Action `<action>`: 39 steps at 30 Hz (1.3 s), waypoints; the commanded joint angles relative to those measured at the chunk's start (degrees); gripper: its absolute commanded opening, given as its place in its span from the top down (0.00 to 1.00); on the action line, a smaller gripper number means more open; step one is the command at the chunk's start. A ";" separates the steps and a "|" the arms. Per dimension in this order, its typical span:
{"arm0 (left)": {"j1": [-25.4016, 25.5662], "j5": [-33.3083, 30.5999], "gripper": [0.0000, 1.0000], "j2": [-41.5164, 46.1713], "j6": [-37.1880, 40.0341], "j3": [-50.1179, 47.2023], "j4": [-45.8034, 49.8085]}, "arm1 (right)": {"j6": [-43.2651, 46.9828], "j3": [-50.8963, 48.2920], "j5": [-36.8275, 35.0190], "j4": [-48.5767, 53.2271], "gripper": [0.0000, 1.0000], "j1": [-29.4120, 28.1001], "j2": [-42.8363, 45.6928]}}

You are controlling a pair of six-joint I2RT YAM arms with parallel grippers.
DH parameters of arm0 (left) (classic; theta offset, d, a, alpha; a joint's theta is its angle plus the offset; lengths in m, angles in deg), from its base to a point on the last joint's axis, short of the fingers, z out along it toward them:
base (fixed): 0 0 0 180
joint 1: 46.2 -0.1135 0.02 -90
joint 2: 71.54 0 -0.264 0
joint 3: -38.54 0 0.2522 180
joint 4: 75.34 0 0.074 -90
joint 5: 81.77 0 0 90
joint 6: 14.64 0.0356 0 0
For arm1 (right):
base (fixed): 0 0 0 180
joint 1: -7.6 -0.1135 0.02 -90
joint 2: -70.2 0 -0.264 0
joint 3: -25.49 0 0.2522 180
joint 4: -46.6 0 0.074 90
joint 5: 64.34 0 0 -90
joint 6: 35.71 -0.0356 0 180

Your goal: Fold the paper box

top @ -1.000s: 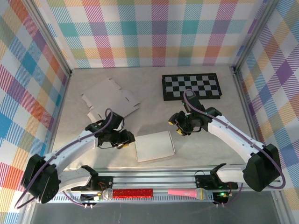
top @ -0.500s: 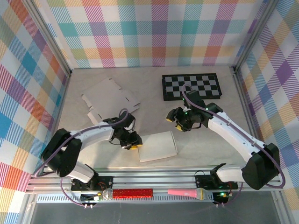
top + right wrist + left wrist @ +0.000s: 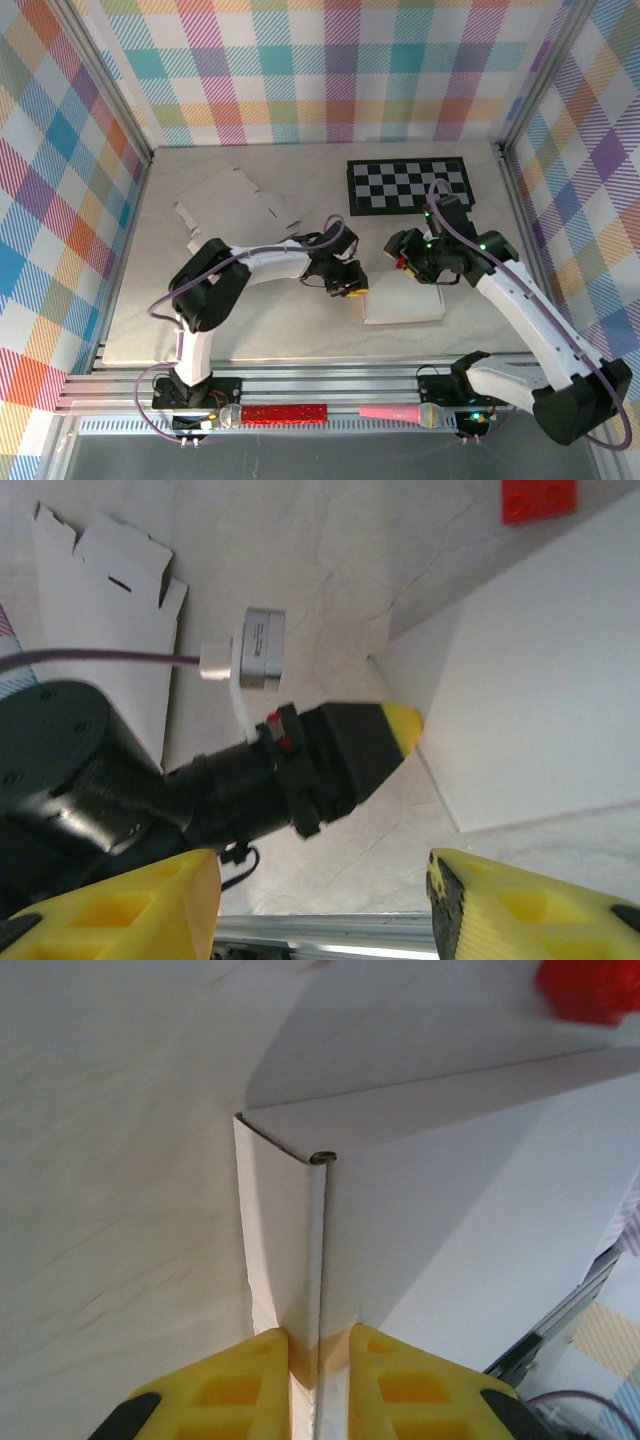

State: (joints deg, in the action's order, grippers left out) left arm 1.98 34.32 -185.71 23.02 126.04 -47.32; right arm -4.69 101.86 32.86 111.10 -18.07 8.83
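Observation:
The paper box [image 3: 408,302] is a white, flat-folded carton lying on the table to the front right of the centre. My left gripper [image 3: 352,287] reaches far to the right and is shut on the box's left edge. In the left wrist view the yellow fingers [image 3: 262,1380] pinch a folded cardboard edge of the box [image 3: 450,1210] from both sides. My right gripper [image 3: 412,258] hovers well above the table, open. In the right wrist view its fingers [image 3: 120,905] stand wide apart, with the left gripper's tip [image 3: 400,725] and the box [image 3: 540,700] beyond them.
A black-and-white checkerboard [image 3: 408,186] lies at the back right. Flat white cardboard blanks [image 3: 235,210] lie at the back left. A small red piece [image 3: 538,498] sits by the box's far edge. A red tool [image 3: 284,413] and a pink microphone [image 3: 400,412] rest on the front rail.
The left arm swept right, closing on the box's left edge, and the box moved right with it. The right arm shifted right and back, staying open.

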 commanded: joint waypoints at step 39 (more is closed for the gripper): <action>-28.44 -9.87 0.70 21.29 12.41 -2.57 19.63 | -1.34 -7.09 12.45 -22.28 0.39 -1.27 -6.90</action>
State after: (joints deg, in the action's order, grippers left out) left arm -16.94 26.78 -166.43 28.60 125.10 -37.22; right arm -3.21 97.20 40.46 99.27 -17.22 4.46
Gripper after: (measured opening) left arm 0.298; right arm 0.613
